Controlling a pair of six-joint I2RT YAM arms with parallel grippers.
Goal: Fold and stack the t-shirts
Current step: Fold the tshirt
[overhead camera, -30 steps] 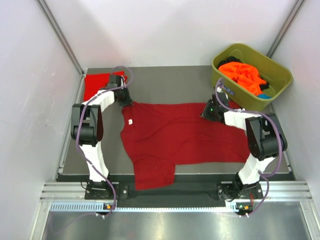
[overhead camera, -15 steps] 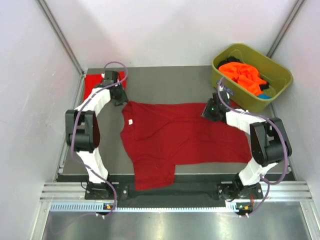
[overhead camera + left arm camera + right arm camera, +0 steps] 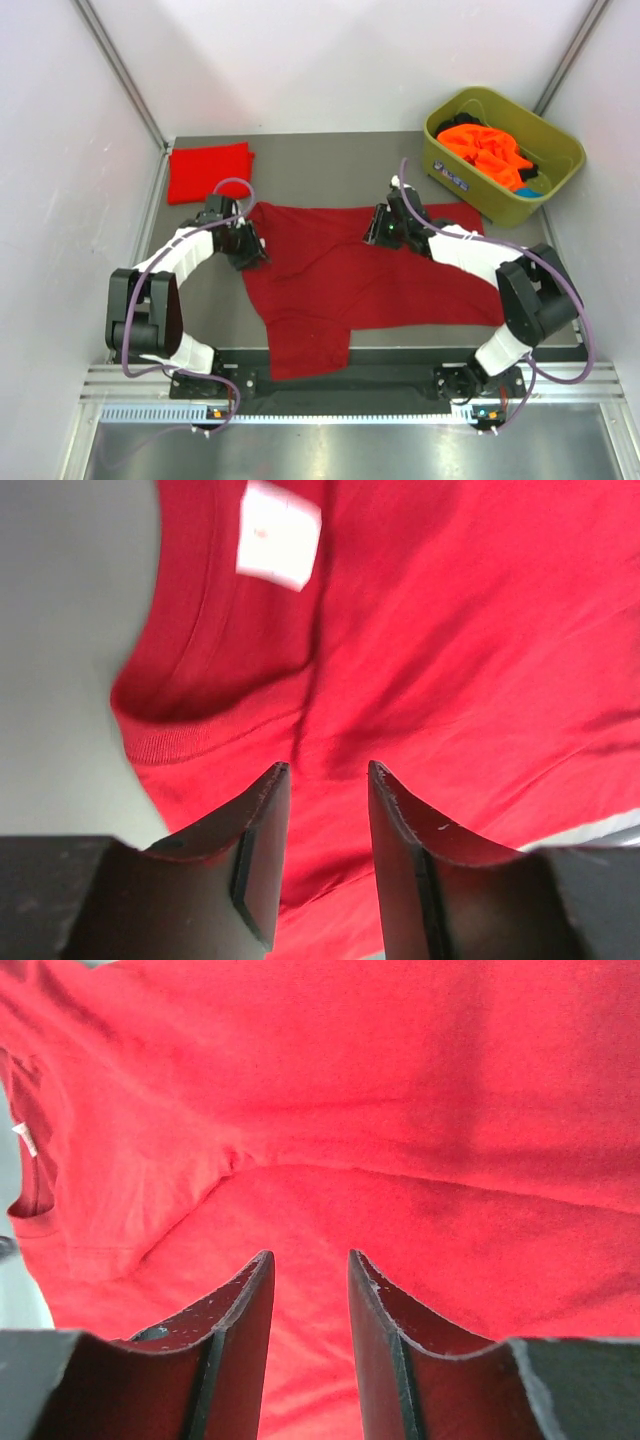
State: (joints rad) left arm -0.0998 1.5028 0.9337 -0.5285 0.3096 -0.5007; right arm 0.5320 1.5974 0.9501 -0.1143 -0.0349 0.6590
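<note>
Two arms work over one crimson tee (image 3: 380,290) in the top view. It lies spread on the table (image 3: 330,170), neck to the left, one sleeve reaching twd the near edge. The left gripper (image 3: 250,248) is at the neck end and the right gripper (image 3: 383,228) over the far edge, mid-body. A brighter red tee (image 3: 208,172) sits folded at the far-left corner, well apart. Orange tees (image 3: 485,145) are piled in the olive tub (image 3: 450,170), far right.

Left wrist view: jaws parted w/ nothing between them, low over the cloth just beside the ribbed collar (image 3: 170,745). The white neck label (image 3: 280,535) lies beyond. Can't tell if the tips touch.

Right wrist view: jaws parted too, empty, above creased body fabric.

Handling, as I judge it: light, limp cloth w/ no stiffness, so it'll sag, drag and bunch if pulled from one pt. Best holds are the edges — collar rib or shoulder seam for the left, far side seam or hem for the right. Both should lift together to keep the fold line straight.
</note>
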